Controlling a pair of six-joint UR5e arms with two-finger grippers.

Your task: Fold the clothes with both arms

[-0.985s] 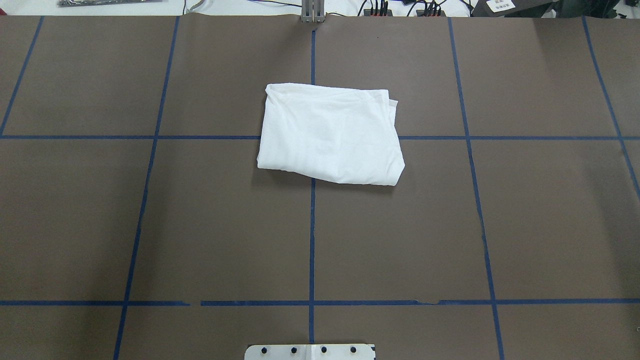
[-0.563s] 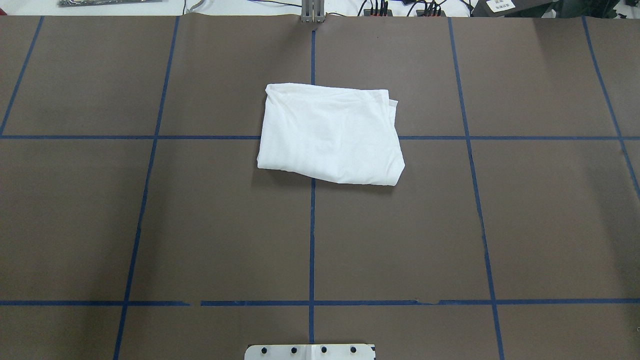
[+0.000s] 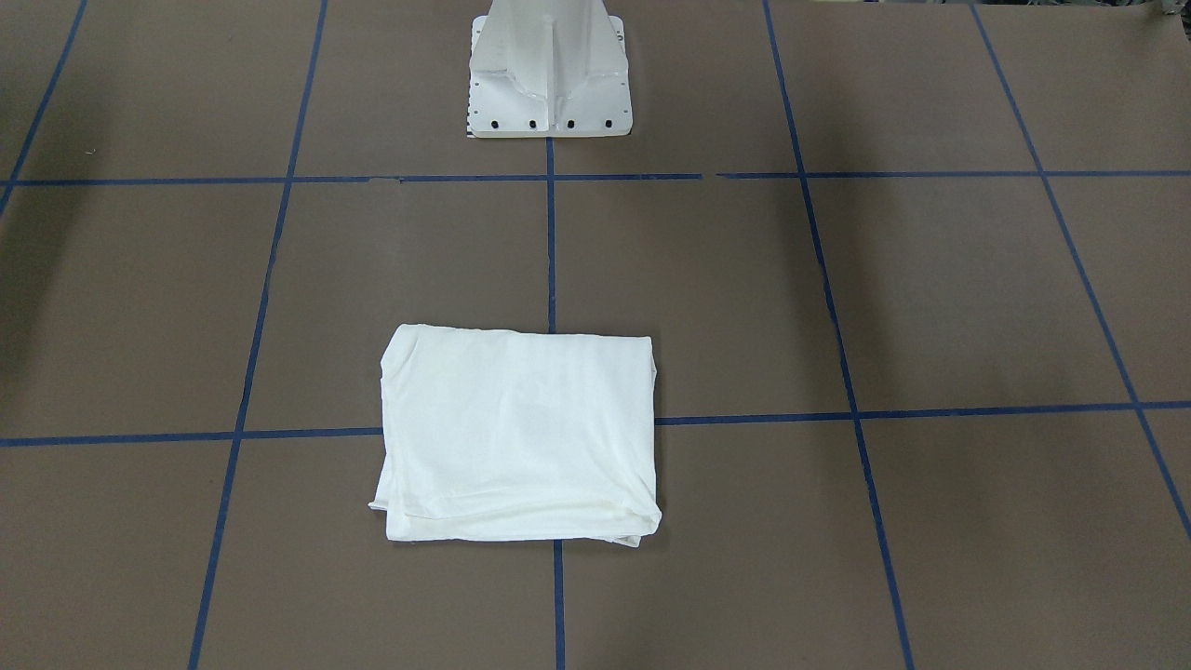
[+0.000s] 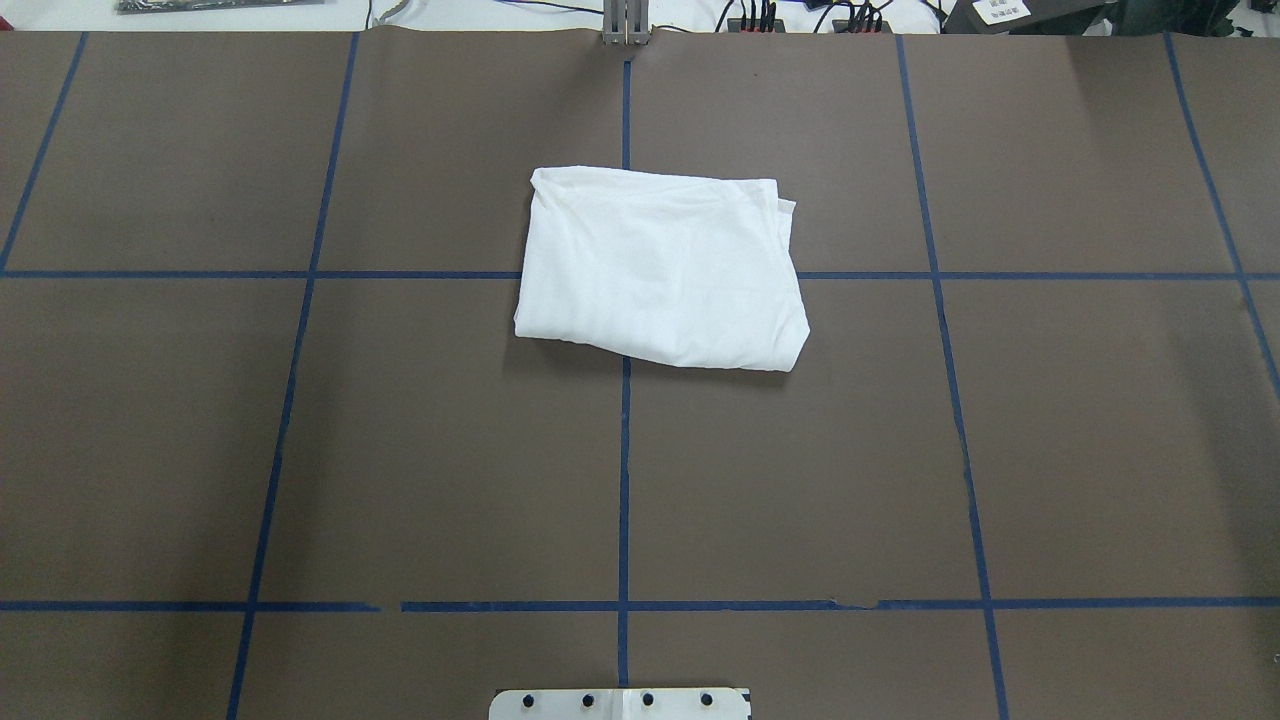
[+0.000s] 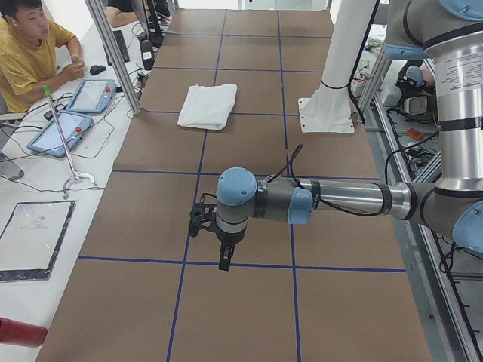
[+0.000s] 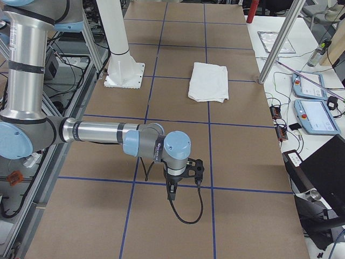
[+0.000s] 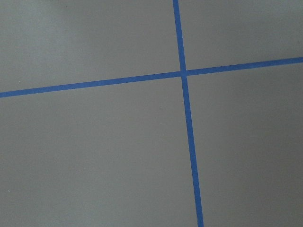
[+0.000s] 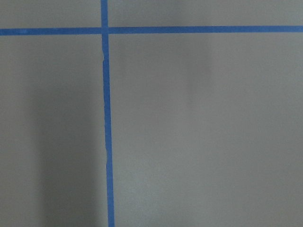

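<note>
Shirt (image 4: 660, 268) hasn't moved in 1 s, sits folded: looks done. Left hand (image 5: 223, 253), right hand (image 6: 172, 189) parked (open or closed: can't tell).

No text legible — anywhere.

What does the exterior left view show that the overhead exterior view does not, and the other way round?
Only the exterior left view shows the left arm, reaching over the table well away from the T-shirt, and a seated person beside two tablets. Only the overhead view shows clearly the layered edges at the T-shirt's far right corner; no arm appears there. Both show the folded white T-shirt on the brown table with blue tape lines, and the white pedestal base.
</note>
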